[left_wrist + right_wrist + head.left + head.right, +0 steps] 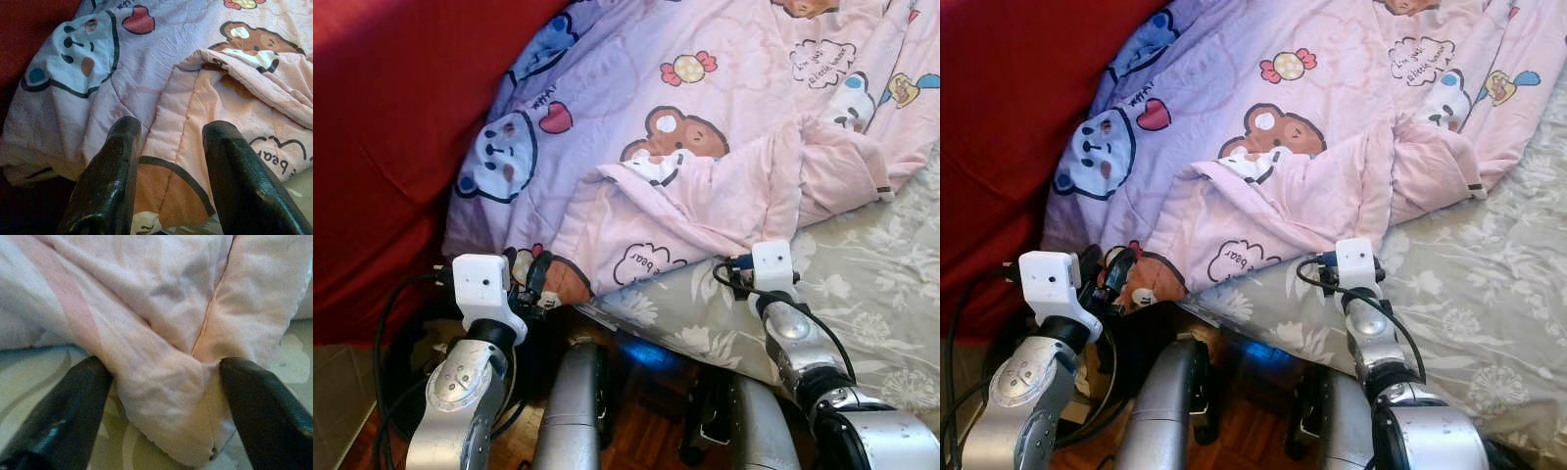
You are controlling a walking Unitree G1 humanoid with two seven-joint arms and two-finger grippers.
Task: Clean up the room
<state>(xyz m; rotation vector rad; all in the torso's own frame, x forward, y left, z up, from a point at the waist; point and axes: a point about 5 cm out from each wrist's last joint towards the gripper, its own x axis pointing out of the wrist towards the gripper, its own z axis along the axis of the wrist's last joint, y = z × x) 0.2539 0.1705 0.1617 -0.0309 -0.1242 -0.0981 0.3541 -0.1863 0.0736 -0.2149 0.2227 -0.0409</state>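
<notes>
Pink cartoon-bear quilt [705, 127] lies rumpled over the grey floral bedsheet [871, 294], just ahead of both grippers. The left gripper [168, 166] is spread, its fingers [110, 176] straddling the quilt's lower edge beside the red fabric [391, 117]. The right gripper [164, 406] is spread around a folded quilt corner.

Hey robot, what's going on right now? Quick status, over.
Left tool open, straddling the quilt edge. Right tool open around a folded quilt corner on the floral sheet. Nothing gripped yet. Nothing in the way.
</notes>
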